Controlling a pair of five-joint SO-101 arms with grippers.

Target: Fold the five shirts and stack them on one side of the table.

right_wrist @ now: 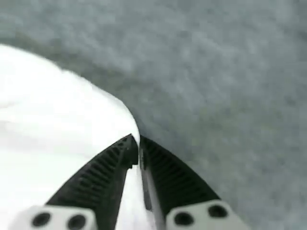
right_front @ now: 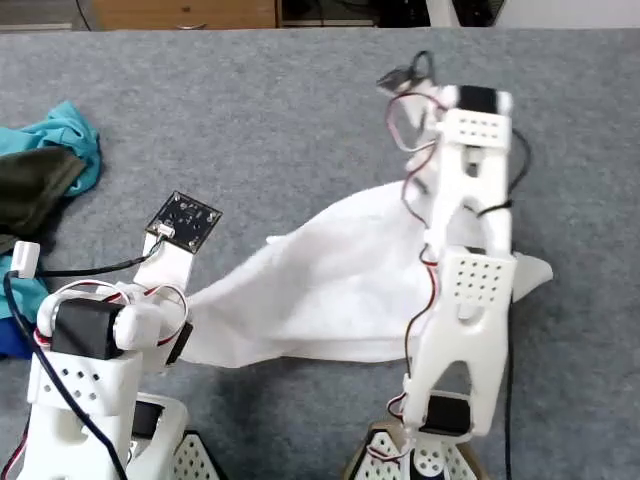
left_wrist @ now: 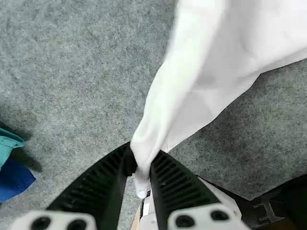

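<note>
At desk [right_front: 260,120] left edge, heap of coloured shirts [right_front: 45,165], beside left arm. Mid-desk, white shirt [right_front: 330,285]: one corner pinched in left fingers [left_wrist: 108,187], another edge pinched in right fingers [right_wrist: 108,175].

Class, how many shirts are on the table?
4: white cloth shirt mid-table; teal shirt, dark olive shirt and blue shirt heaped at the left edge. Others may be hidden.

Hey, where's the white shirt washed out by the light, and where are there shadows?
Right wrist view: the shirt glares flat white, almost no folds showing. Left wrist view: bright too, but folds shade grey; a dark shadow lies on the table beside the teal cloth. High view: even light, folds readable.
</note>
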